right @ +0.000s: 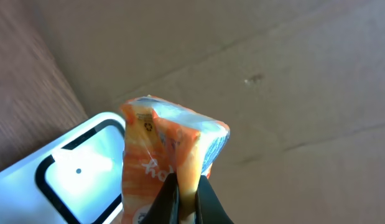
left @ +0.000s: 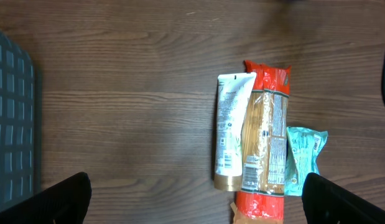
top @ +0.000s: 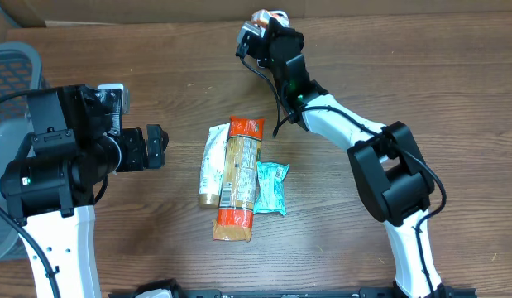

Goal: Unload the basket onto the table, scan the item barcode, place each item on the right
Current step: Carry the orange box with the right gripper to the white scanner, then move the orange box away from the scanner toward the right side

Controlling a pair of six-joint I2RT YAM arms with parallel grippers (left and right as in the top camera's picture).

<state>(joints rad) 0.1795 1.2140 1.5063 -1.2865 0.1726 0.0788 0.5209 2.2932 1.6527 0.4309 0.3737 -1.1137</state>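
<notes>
The right gripper has its two fingers pressed together, pinching the lower edge of one orange packet. The packet is held up at the table's far edge, just beside one white scanner and in front of a cardboard wall. The left gripper has its two fingers spread wide and holds nothing. Ahead of it, three items lie side by side on the wooden table: one white tube, one spaghetti pack and one teal packet.
</notes>
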